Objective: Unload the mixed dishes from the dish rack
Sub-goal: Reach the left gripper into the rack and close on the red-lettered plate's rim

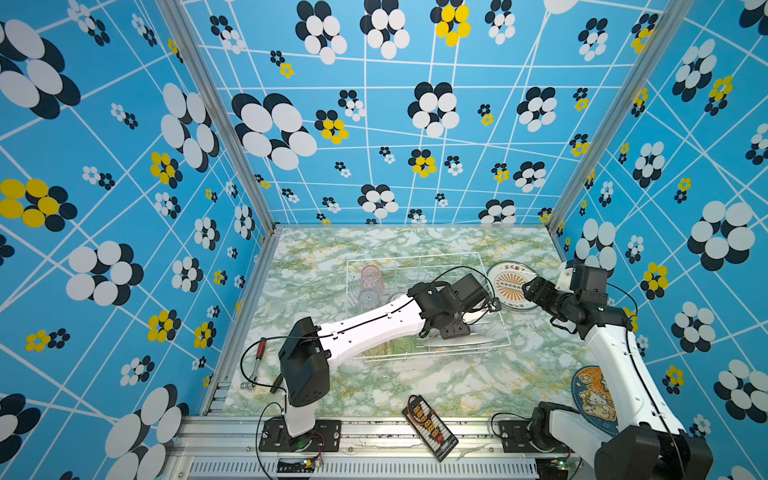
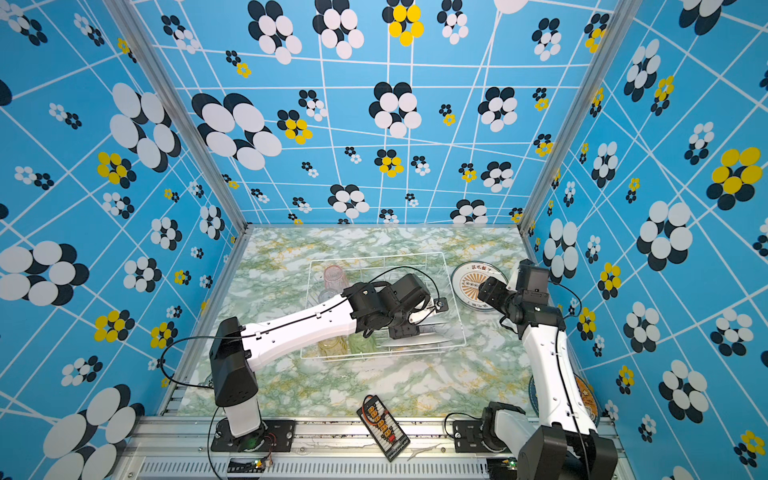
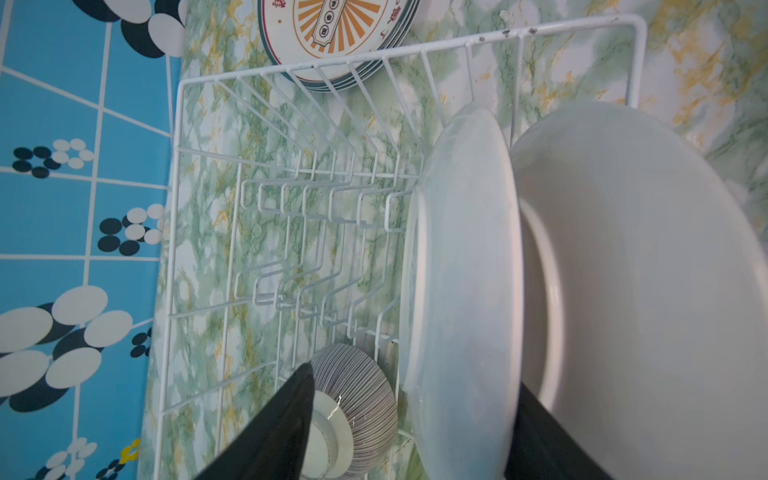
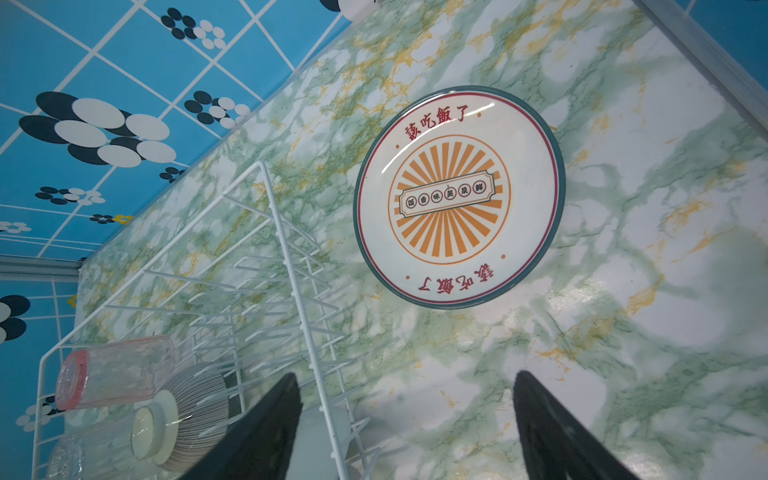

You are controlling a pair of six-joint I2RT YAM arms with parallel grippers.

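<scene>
The white wire dish rack (image 1: 415,257) (image 3: 415,50) stands mid-table. Two white plates (image 3: 461,270) (image 3: 644,270) stand upright in its slots. My left gripper (image 3: 415,374) reaches into the rack, open, and straddles the rim of the farther plate with a gap on one side. A striped bowl (image 3: 365,399) lies beside it, near the pink tumbler (image 1: 372,278), clear tumbler (image 1: 368,298) and green tumbler (image 1: 403,345). A stack of green-rimmed plates (image 1: 509,282) (image 4: 457,195) lies on the table right of the rack. My right gripper (image 4: 405,374) hovers open and empty beside that stack.
A black board with orange connectors (image 1: 430,426) lies at the front edge. A round blue cartoon mat (image 1: 592,395) sits at the front right, partly under the right arm. A red-handled tool (image 1: 257,357) lies at the left edge. Patterned blue walls enclose three sides.
</scene>
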